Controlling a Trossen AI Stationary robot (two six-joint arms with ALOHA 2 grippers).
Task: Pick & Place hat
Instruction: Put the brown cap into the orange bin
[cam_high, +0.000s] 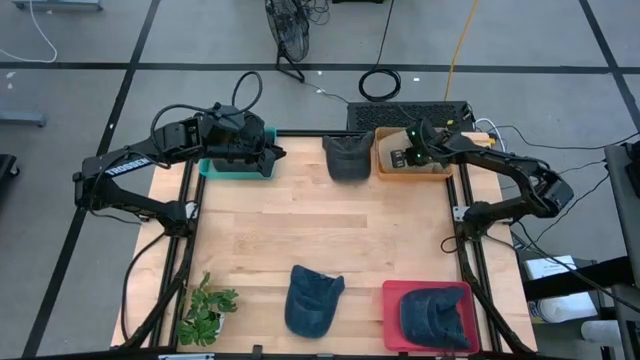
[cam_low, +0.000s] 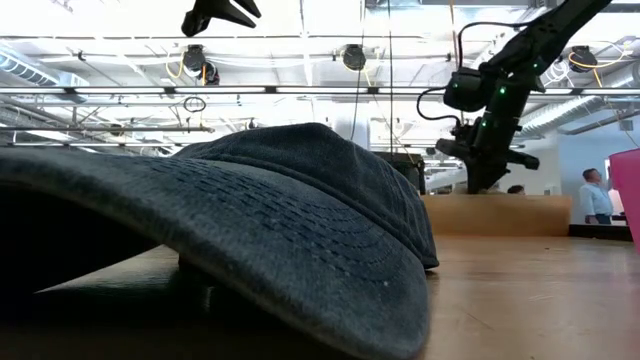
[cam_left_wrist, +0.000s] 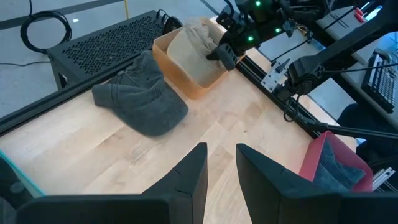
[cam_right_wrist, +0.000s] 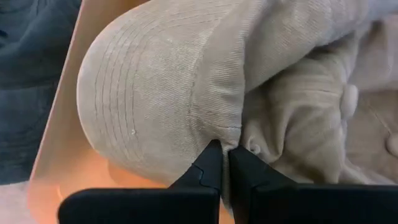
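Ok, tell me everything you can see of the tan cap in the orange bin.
The tan cap is corduroy-looking fabric with rows of stitching across its curved brim and a button on its crumpled crown. It lies bunched inside the orange bin at the table's far right corner. The right end effector is shut on a fold where brim meets crown.

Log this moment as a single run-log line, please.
right gripper: shut on tan hat in orange bin | left gripper: open, empty, over teal bin | dark grey hat: table, between bins
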